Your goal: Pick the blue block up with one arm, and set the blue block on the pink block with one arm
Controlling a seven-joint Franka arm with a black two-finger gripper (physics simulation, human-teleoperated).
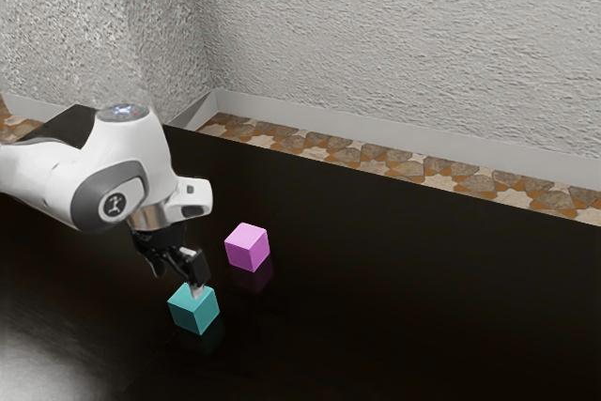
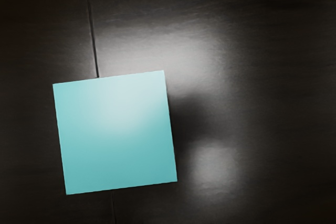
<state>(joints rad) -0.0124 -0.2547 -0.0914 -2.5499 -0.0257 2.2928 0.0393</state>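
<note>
A teal-blue block (image 1: 193, 309) rests on the dark table (image 1: 394, 307), near its front. Directly above it hangs my black gripper (image 1: 177, 274), open, with its fingertips just over the block's top face and nothing between them. Seen from the wrist, the blue block (image 2: 114, 132) is a large square lying flat on the table right under my hand. The pink block (image 1: 247, 246) stands a short way behind the blue one, toward the exterior view's right, apart from it and from the gripper.
A grey raised rim (image 1: 394, 133) and a patterned tile strip (image 1: 423, 171) run along the table's far side, under a rough grey wall. My white arm (image 1: 84, 171) comes in from the exterior view's left.
</note>
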